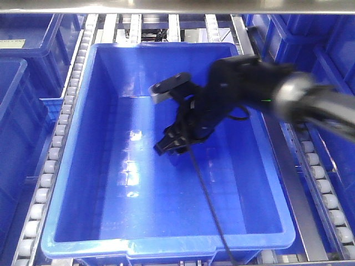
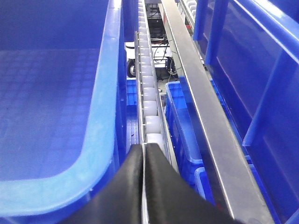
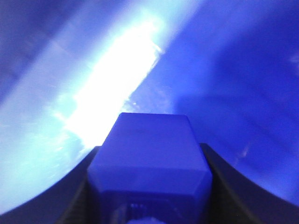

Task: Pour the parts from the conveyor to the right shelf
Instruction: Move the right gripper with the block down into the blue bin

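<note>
Nearest to the right wrist camera is the blue part (image 3: 149, 158), clamped between the dark fingers of the right claw (image 1: 173, 141), which hangs low inside the big blue bin (image 1: 72, 166) on the roller shelf (image 1: 61, 127). I judge the step is the release: bring the part close to the bin floor, keep away from the walls, then let go softly. The left claw (image 2: 144, 186) is pressed together beside the bin rim, holding nothing.

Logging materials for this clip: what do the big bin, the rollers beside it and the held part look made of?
Bin: glossy blue moulded plastic, by its glare. Rollers: pale grey, probably plastic. Part in the right end effector: matte solid-blue plastic, seemingly.
</note>
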Controlling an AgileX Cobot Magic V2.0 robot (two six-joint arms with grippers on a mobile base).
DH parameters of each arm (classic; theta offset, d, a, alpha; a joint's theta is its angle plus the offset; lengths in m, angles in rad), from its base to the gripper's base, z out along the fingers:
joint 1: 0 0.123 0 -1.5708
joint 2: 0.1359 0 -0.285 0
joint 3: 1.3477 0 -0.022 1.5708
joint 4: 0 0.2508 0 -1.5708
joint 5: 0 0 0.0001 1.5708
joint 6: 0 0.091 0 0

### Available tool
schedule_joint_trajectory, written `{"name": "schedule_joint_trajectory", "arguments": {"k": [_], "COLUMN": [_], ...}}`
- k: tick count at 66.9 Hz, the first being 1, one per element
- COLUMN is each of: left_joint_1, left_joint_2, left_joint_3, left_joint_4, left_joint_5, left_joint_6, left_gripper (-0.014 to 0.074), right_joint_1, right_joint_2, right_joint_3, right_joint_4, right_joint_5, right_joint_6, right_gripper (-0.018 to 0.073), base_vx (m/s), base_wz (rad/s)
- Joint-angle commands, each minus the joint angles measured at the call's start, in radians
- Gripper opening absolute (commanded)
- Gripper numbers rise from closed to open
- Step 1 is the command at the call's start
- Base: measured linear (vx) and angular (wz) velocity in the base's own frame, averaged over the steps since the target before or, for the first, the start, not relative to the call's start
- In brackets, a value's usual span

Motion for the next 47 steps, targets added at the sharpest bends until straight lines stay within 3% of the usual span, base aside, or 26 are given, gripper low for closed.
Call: {"name": "schedule_joint_trajectory", "arguments": {"k": [1,33,47], "left_joint_1": [-0.007,-0.007,-0.007], "left_joint_2": [0.019,0.019,0.019], "left_joint_3": [0.024,0.024,0.024], "left_joint_4": [-0.007,-0.007,-0.007], "left_joint_5": [-0.074,-0.074,-0.074], "left_joint_6": [-0.005,-0.005,-0.005], "left_gripper": [-0.0006,-0.0006,-0.0006], "right_joint_1": [-0.001,-0.001,-0.002], "right_joint_2": [0.010,0.152,0.152], "right_joint_3": [-0.090,-0.176,-0.176], "right_joint_4": [-0.012,-0.026,-0.032], "right_joint_5": [-0.008,-0.007,-0.009], "right_joint_6": [-0.003,-0.012,-0.011], "right_gripper": [-0.0006,0.0004,0.0130], "base_vx": [0.00,0.00,0.00], "base_wz": [0.00,0.00,0.00]}}
